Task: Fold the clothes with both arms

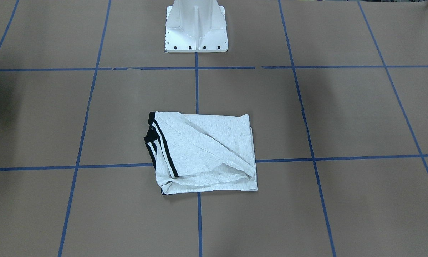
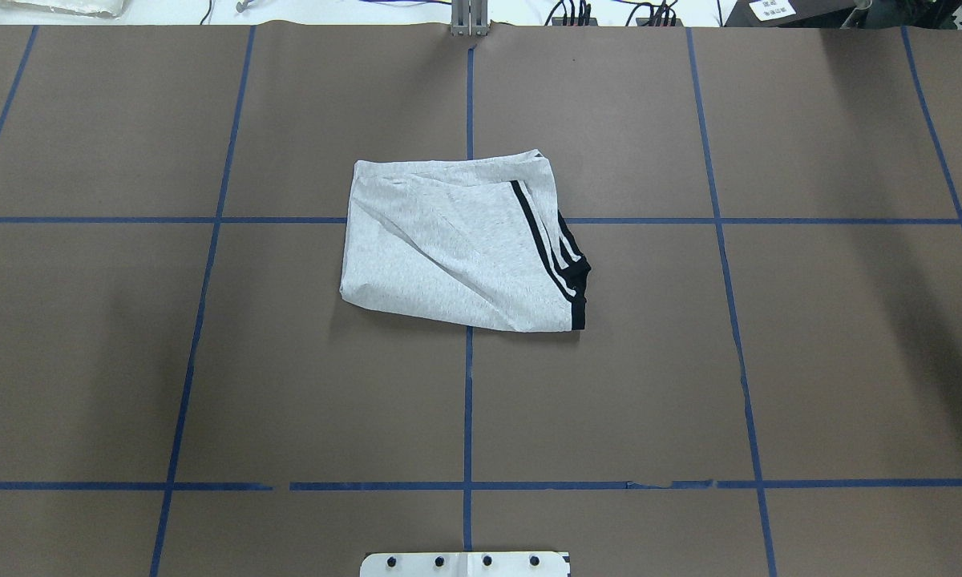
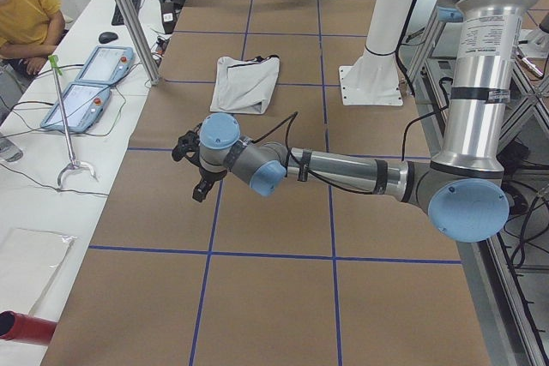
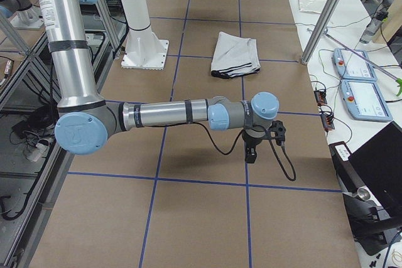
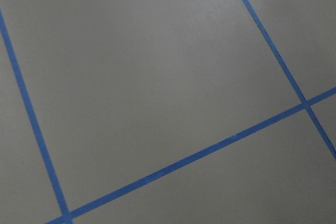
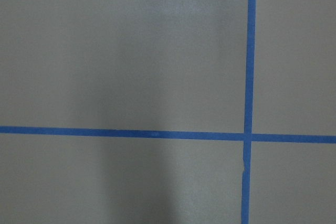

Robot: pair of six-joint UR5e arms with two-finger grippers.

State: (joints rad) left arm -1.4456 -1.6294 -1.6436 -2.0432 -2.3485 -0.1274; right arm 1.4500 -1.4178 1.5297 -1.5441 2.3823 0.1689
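In the front-facing view, the folded T-shirt (image 1: 207,153) is laid at the centre of the taped brown bench (image 1: 342,117), with its striped trim (image 1: 166,150) at 9 o'clock and bare surface all round. In the overhead view, the trim is seen at 3 o'clock. In the left side view, the left gripper (image 3: 198,188) is held over bare bench, well apart from the shirt. In the right side view, the right gripper (image 4: 250,154) is shown likewise. For both, whether the fingers are apart cannot be told.

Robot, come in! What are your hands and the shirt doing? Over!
Left gripper, right gripper: out at the sides, clear of shirt; open or shut, cannot tell. Shirt folded, lying untouched. Nothing on it.
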